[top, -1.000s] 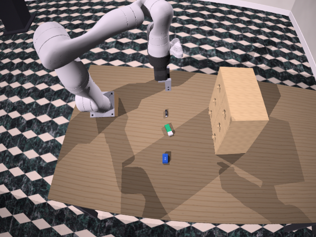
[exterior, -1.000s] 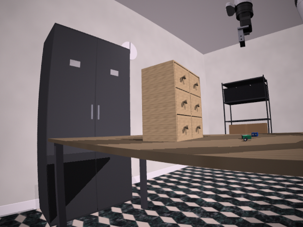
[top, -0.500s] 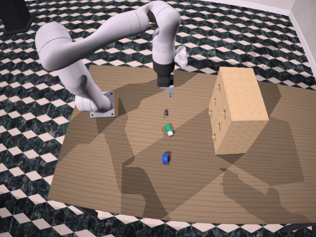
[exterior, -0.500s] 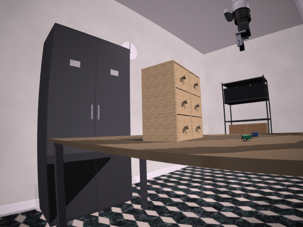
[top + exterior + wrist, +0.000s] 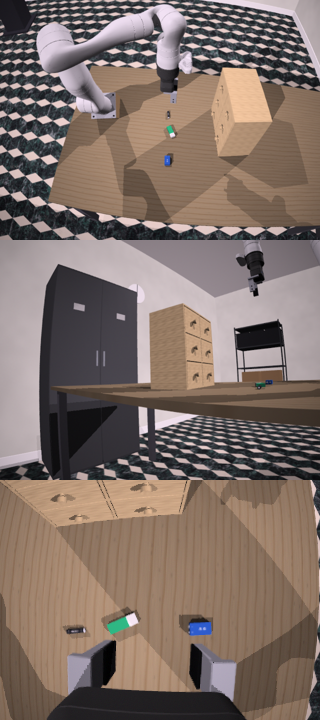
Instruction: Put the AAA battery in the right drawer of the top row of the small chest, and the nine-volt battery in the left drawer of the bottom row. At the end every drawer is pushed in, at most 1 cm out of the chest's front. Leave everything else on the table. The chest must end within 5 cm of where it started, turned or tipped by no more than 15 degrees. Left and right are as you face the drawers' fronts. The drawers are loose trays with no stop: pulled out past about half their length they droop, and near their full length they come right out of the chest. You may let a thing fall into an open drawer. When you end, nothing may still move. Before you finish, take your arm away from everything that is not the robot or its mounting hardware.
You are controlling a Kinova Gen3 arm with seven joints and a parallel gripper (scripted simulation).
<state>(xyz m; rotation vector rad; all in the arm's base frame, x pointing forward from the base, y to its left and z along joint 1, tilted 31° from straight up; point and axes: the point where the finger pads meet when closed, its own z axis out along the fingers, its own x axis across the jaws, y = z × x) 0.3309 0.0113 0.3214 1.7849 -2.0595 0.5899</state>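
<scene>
Our black-and-grey two-finger pincer (image 5: 173, 96) (image 5: 253, 289) (image 5: 152, 658) wide, holding nothing, high above table (image 5: 85, 180) (image 5: 116, 395) (image 5: 150, 570). Tiny black tube-shaped battery (image 5: 168, 114) (image 5: 76, 630) lies near green-and-white block (image 5: 170, 131) (image 5: 260, 385) (image 5: 122, 623); careless reach could bump block.

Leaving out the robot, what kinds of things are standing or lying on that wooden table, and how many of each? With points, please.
AAA battery (image 5: 168, 114) (image 5: 259, 387) (image 5: 76, 630): 1
Nine-volt battery (image 5: 167, 160) (image 5: 269, 382) (image 5: 200, 628): 1
Green-and-white block (image 5: 170, 130) (image 5: 261, 384) (image 5: 119, 624): 1
Six-drawer wooden chest (image 5: 245, 95) (image 5: 168, 351) (image 5: 85, 505): 1
Total: 4
</scene>
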